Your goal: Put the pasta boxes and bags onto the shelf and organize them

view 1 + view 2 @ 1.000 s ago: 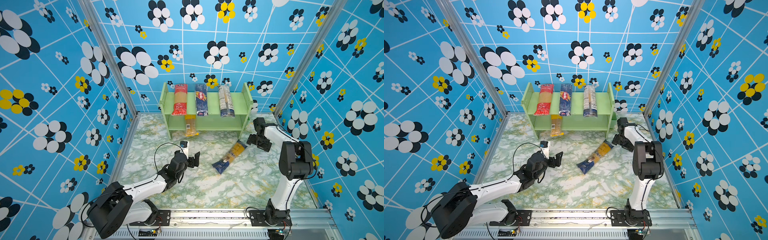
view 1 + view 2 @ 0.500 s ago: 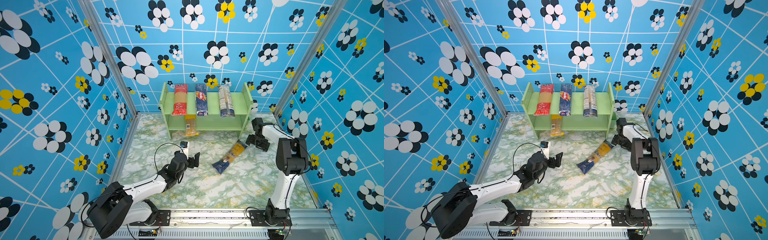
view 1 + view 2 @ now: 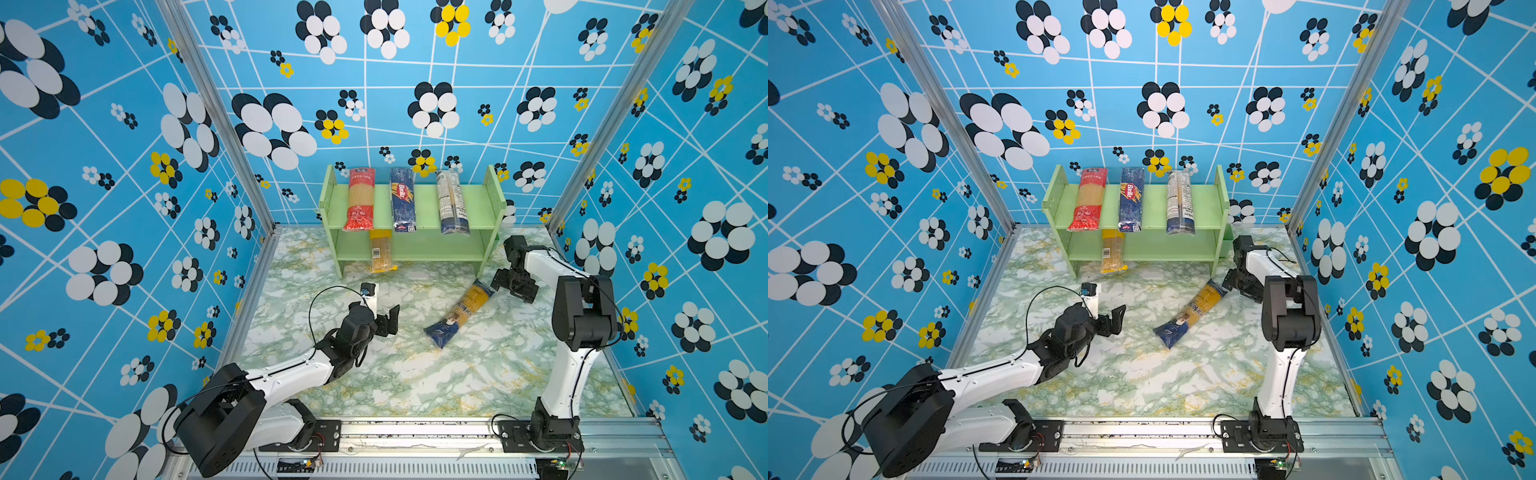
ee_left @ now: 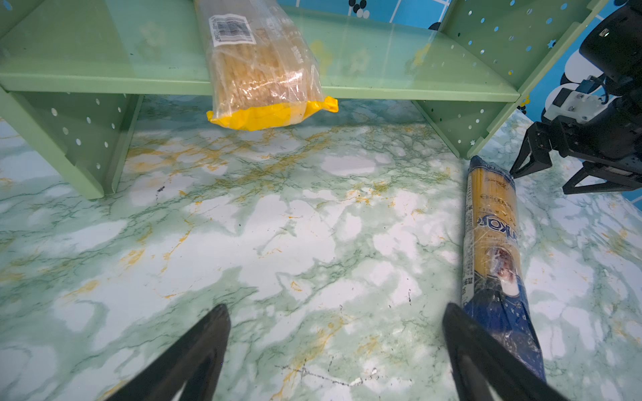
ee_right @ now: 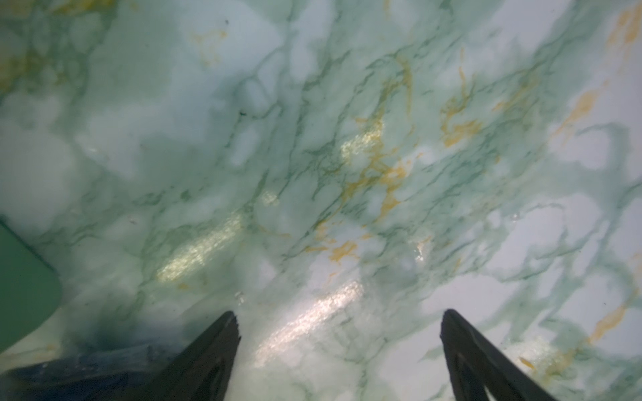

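Flanking bag (image 3: 461,309) end, right gripper (image 3: 512,289), perhaps touching.

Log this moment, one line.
top tier: red bag, Barilla pack, blue-white pack; lower tier: yellow-ended bag; table: blue-ended bag; left gripper: open; right gripper: open beside it
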You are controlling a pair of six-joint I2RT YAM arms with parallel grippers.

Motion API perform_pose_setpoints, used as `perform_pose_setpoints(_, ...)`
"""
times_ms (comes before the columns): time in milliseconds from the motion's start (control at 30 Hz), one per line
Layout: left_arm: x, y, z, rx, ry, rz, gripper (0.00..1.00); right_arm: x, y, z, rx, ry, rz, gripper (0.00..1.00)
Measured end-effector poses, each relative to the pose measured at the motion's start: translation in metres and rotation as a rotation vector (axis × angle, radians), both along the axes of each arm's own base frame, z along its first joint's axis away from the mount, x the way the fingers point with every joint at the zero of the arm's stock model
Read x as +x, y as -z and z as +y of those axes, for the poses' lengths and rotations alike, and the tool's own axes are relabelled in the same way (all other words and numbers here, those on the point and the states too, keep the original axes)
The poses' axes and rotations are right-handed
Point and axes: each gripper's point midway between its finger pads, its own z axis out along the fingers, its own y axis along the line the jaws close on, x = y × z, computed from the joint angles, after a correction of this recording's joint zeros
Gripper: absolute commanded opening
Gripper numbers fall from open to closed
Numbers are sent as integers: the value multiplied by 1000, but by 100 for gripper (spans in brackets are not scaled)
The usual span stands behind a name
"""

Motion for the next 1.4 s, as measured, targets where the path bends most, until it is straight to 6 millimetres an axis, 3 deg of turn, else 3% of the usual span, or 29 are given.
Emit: perform_pose_setpoints(1400,0,0,0,0,-1,-1,98,-2,14,35,79,-63,-18,93)
